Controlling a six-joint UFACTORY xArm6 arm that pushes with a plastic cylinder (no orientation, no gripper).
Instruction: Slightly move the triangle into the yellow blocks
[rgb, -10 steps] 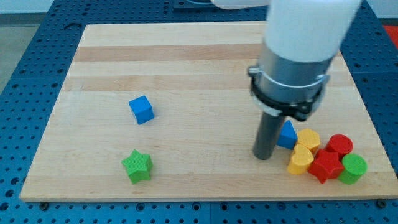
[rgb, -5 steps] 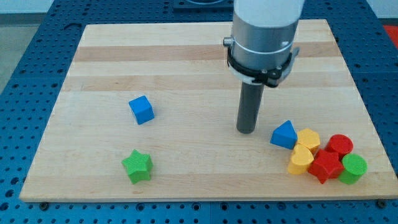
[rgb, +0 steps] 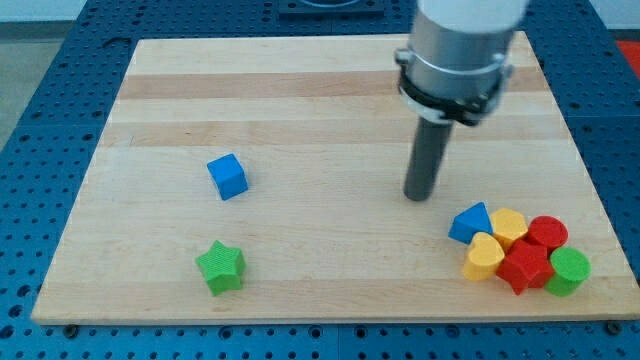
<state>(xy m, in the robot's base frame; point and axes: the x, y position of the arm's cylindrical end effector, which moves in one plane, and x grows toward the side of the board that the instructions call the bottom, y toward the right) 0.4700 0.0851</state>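
The blue triangle (rgb: 470, 222) lies at the view's lower right, touching the two yellow blocks: one (rgb: 509, 226) to its right and one (rgb: 484, 257) just below it. My tip (rgb: 417, 195) stands on the board up and to the left of the triangle, a short gap away and not touching it. The rod rises from the tip into the grey arm body at the view's top.
A red block (rgb: 546, 233), a red star (rgb: 523, 266) and a green block (rgb: 568, 270) crowd against the yellow blocks near the board's right edge. A blue cube (rgb: 228, 176) and a green star (rgb: 220, 266) sit at the left.
The blue triangle has shifted right and slightly down against the yellow blocks, and the upper yellow block has moved a little right. My tip went up-left, then right, now apart from the triangle.
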